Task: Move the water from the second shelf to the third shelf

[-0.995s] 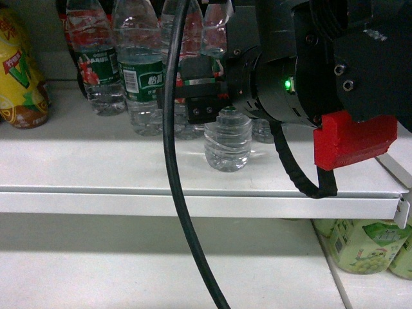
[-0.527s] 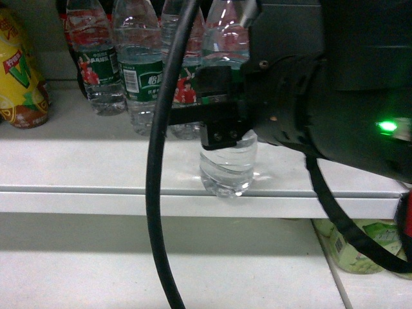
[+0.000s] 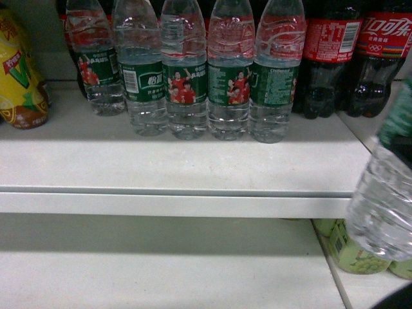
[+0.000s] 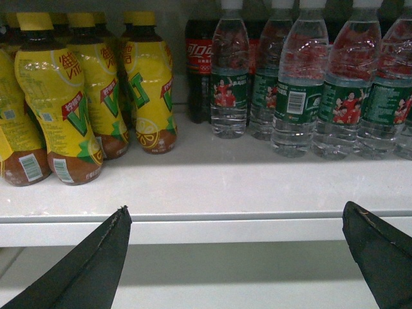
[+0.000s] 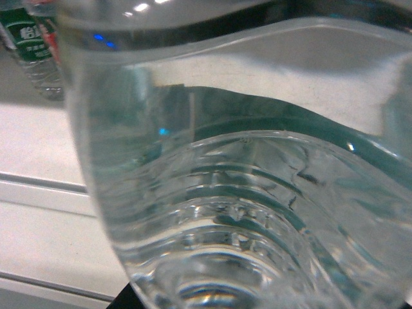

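The water point(image 3: 384, 206), clear and ribbed with a green label, hangs blurred at the head view's right edge, off the shelf point(image 3: 174, 164). It fills the right wrist view; right jaws unseen. Left gripper point(image 4: 238, 257) gapes empty.

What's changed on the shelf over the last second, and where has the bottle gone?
The right arm has pulled back out of the head view, taking the water bottle off the shelf edge to the lower right, in front of the shelf, where it looks tilted. It fills the right wrist view, so it seems still held. The row of green-labelled bottles and the yellow drinks have not moved.
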`<state>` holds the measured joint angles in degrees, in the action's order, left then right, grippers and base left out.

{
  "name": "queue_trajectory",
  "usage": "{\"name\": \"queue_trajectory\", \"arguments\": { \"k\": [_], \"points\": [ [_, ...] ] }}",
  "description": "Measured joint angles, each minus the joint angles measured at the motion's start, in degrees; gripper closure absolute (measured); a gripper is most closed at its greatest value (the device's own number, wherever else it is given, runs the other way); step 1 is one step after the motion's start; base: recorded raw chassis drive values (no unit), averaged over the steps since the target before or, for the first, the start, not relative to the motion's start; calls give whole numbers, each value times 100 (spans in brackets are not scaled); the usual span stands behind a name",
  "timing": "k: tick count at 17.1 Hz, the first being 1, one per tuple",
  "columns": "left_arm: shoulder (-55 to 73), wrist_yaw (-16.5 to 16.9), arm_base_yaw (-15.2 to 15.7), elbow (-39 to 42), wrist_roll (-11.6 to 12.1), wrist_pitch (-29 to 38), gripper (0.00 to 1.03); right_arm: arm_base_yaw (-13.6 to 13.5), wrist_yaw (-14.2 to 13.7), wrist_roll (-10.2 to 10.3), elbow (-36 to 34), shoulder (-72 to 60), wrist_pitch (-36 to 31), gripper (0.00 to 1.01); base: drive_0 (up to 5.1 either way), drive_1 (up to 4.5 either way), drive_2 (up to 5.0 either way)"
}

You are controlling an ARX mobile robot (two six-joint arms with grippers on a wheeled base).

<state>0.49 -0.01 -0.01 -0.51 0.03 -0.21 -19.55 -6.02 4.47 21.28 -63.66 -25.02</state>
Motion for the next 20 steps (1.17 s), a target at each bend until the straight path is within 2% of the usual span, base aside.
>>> {"name": "queue_trajectory", "arguments": {
  "k": [1,4,6,9,13,18,20],
  "points": [
    [0,0,0,0,0,0,5,376,155,-2,-275,568,229,62,0,0,0],
    [0,0,0,0,0,0,5,588,234,0,-374,870,374,62,0,0,0],
    [0,0,0,0,0,-2,5,1185,540,-2,-492,1709,935,62,0,0,0],
    [0,0,0,0,0,-2,5,1685,966,-52,-487,2474,1491,62,0,0,0],
    [0,0,0,0,0,0,5,1862,1154,-118,-468,2594,1814,62,0,0,0],
    [0,0,0,0,0,0,5,2006,1233,-109,-470,2706,1939,62,0,0,0],
    [0,0,0,0,0,0,5,2044,1161,-111,-470,2730,1902,62,0,0,0]
  ]
}}
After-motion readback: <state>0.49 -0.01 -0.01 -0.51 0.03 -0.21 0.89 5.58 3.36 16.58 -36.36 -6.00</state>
